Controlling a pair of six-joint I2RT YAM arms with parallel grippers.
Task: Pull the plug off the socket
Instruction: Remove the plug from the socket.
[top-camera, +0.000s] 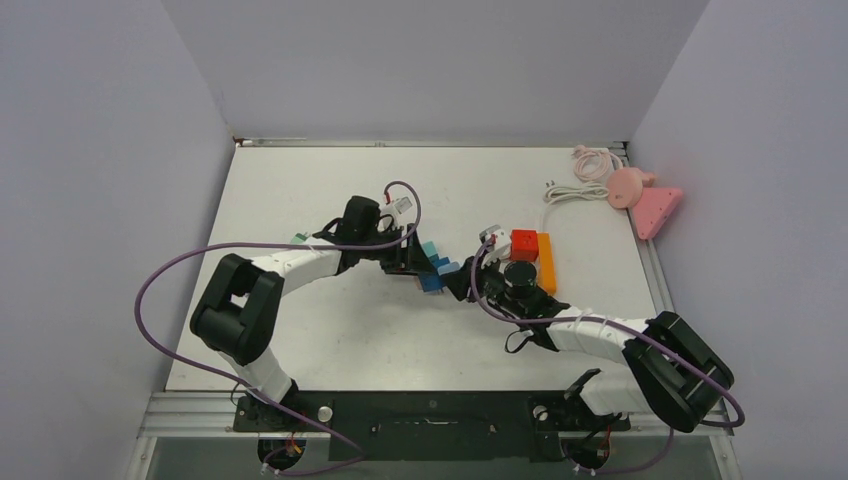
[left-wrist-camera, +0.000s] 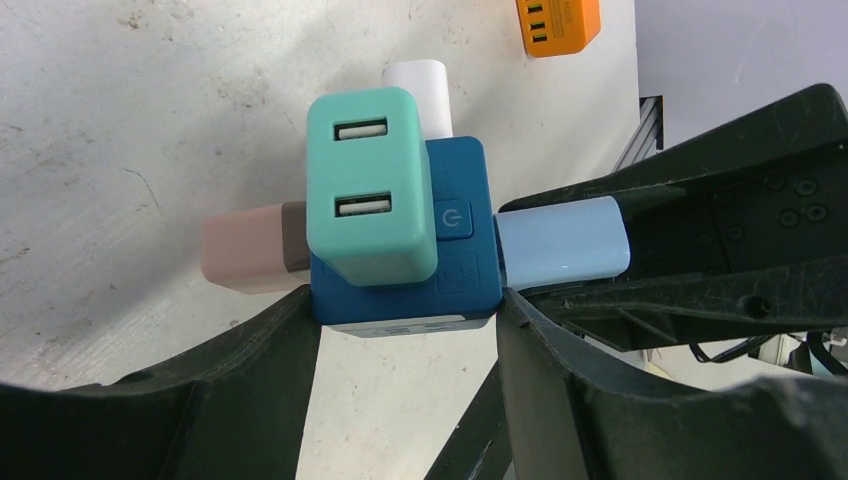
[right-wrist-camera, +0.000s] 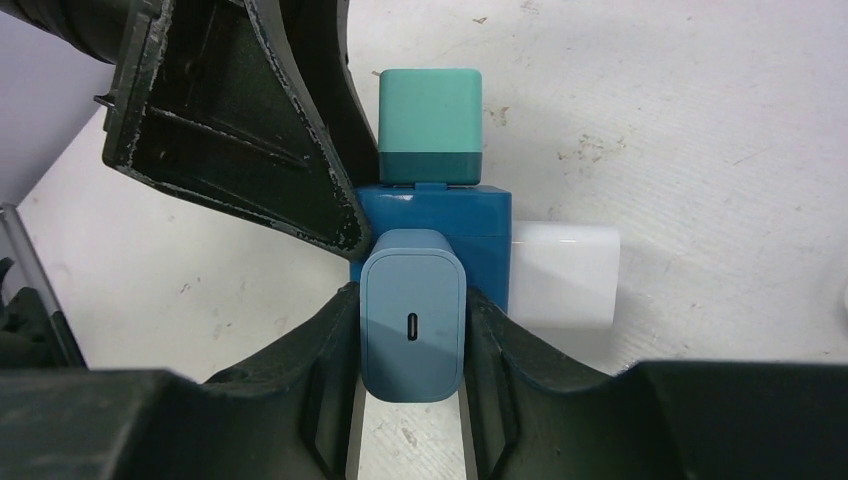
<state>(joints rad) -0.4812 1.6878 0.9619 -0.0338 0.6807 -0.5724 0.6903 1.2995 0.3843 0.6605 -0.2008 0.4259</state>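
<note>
A dark blue cube socket (left-wrist-camera: 455, 260) (right-wrist-camera: 480, 215) is held above the table with several chargers plugged into it. A light blue plug (right-wrist-camera: 412, 315) (left-wrist-camera: 563, 240) sits against one side face of the socket. My right gripper (right-wrist-camera: 412, 330) (top-camera: 462, 283) is shut on this plug, with a finger pressed on each flank. My left gripper (left-wrist-camera: 405, 310) (top-camera: 415, 262) is closed on the socket, its fingers against the two opposite lower sides. A teal charger (left-wrist-camera: 370, 190) is on top, a white one (left-wrist-camera: 420, 85) and a pink-brown one (left-wrist-camera: 250, 248) on other faces.
An orange power strip (top-camera: 546, 262) and a red cube (top-camera: 524, 244) lie just right of the grippers. A pink triangular object (top-camera: 655, 208) and coiled white and pink cables (top-camera: 575, 192) sit at the far right corner. Walls enclose the table.
</note>
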